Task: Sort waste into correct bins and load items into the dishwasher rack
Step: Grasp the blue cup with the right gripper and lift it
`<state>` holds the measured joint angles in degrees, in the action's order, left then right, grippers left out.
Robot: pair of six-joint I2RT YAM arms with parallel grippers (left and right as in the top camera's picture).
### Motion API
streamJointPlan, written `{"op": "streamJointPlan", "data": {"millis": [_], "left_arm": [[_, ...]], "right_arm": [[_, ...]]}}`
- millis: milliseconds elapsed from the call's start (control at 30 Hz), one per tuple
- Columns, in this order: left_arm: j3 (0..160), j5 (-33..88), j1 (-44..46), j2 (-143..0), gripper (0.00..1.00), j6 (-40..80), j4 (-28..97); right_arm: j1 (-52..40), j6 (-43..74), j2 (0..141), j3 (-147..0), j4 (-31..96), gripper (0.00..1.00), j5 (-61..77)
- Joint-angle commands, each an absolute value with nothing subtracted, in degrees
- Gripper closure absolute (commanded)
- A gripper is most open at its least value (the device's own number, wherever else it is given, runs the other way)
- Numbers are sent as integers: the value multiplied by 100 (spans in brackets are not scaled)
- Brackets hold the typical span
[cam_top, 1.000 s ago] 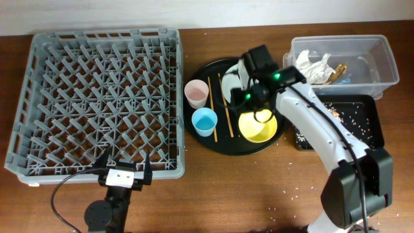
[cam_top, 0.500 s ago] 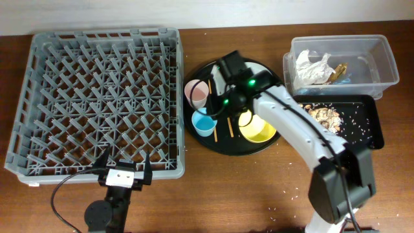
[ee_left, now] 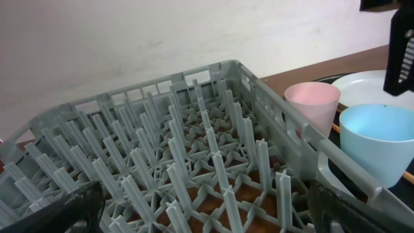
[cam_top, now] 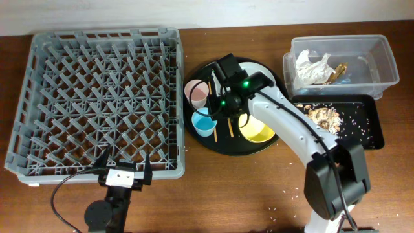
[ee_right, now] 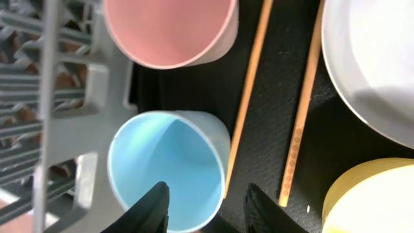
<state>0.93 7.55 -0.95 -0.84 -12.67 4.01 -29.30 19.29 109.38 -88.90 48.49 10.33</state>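
right gripper open, empty, straddling right rim of blue cup; left gripper wide open, empty, at near edge of rack

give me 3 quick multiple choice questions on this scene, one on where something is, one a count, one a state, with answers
1. Where is the crumpled napkin?
A in the clear tub
B on the round black tray
C inside the blue cup

2. How many cups stand on the round black tray?
A one
B two
C three

3. What state are the right fingers in?
A shut on the pink cup
B open over the blue cup
C shut on the napkin

Answers:
1 A, the overhead view shows it lying inside the tub.
2 B, only the pink cup and the blue cup stand there.
3 B, the right wrist view shows one finger over the cup's mouth and the other outside its wall.
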Motion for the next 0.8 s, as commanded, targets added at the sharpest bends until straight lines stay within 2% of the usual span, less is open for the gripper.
{"op": "streamJointPlan", "data": {"millis": [0, 100, 200, 300, 367, 467, 600, 767], "left_arm": [[54, 812, -130, -40, 1, -1337, 392], [54, 812, -130, -40, 1, -1337, 392], [54, 810, -130, -40, 1, -1337, 392], [54, 812, -130, -40, 1, -1337, 390], [54, 816, -130, -40, 1, -1337, 390], [54, 814, -130, -40, 0, -1181, 344], [110, 814, -130, -40, 1, -222, 40], [357, 816, -130, -40, 1, 64, 285]], "right_arm": [[-2989, 2156, 11281, -8833, 4814, 64, 849], [-3020, 2154, 11469, -8833, 4779, 70, 854], [-3037, 2156, 11546, -8833, 4742, 82, 856], [-3037, 2152, 11557, -8833, 4755, 86, 851], [-3037, 2152, 11557, -8831, 4753, 96, 851], [-3037, 2152, 11557, -8833, 4775, 96, 838], [-3037, 2176, 11546, -8833, 4803, 96, 945], [-3011, 2171, 11459, -8838, 4814, 96, 1168]]}}
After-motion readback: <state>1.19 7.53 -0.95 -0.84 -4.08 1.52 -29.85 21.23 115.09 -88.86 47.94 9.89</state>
